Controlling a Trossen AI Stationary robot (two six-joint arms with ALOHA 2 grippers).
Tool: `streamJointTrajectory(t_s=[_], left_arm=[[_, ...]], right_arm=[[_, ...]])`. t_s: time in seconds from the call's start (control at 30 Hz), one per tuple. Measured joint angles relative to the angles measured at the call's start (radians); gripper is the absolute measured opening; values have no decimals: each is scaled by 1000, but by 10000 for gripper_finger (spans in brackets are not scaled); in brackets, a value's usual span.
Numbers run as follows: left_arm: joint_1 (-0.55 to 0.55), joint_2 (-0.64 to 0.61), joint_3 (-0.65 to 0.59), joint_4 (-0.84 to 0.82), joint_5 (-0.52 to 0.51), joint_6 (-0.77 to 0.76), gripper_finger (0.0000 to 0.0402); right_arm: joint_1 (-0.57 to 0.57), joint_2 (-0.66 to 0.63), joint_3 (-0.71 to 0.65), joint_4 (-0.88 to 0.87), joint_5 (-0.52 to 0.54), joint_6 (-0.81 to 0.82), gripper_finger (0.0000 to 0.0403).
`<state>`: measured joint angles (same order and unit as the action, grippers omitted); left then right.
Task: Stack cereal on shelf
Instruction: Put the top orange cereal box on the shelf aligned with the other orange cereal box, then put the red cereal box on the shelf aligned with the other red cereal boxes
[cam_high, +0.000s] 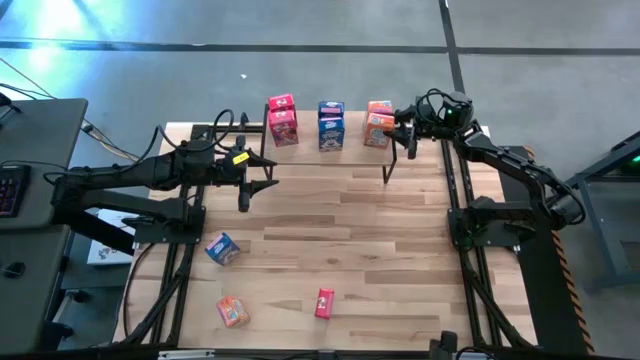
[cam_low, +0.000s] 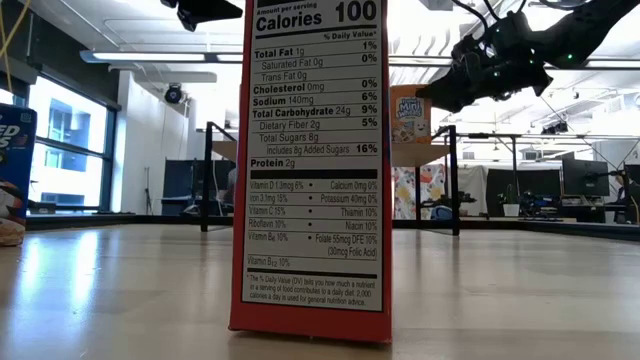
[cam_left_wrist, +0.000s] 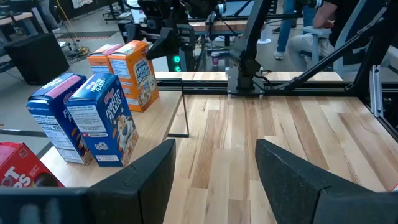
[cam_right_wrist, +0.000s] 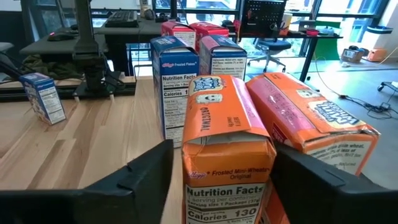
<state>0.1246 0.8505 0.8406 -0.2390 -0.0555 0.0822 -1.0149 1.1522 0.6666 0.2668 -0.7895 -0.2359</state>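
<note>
— What's on the shelf (cam_high: 330, 165)?
— Two red boxes (cam_high: 283, 120), two blue boxes (cam_high: 331, 125), two orange boxes (cam_high: 379, 123), in a row.
— And the right gripper (cam_right_wrist: 221, 163)?
— Fingers spread either side of an orange box, not clamped. The left gripper (cam_left_wrist: 214, 163) hangs open and empty; three boxes (cam_high: 222, 248) sit on the table

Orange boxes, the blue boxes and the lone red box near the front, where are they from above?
Orange boxes (cam_high: 379, 123), high view, on the front box's top.
Blue boxes (cam_high: 331, 125), high view, between the pair.
Red box (cam_high: 324, 302), high view, on its middle.
</note>
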Motion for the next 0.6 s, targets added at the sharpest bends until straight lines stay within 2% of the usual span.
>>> streamJointTrajectory(t_s=[0.2, 0.6], left_arm=[[0, 0, 0, 0, 0, 0, 211], [0, 0, 0, 0, 0, 0, 211]], right_arm=[[0, -24, 0, 5, 2, 5, 283], [1, -156, 0, -50, -14, 38, 284]])
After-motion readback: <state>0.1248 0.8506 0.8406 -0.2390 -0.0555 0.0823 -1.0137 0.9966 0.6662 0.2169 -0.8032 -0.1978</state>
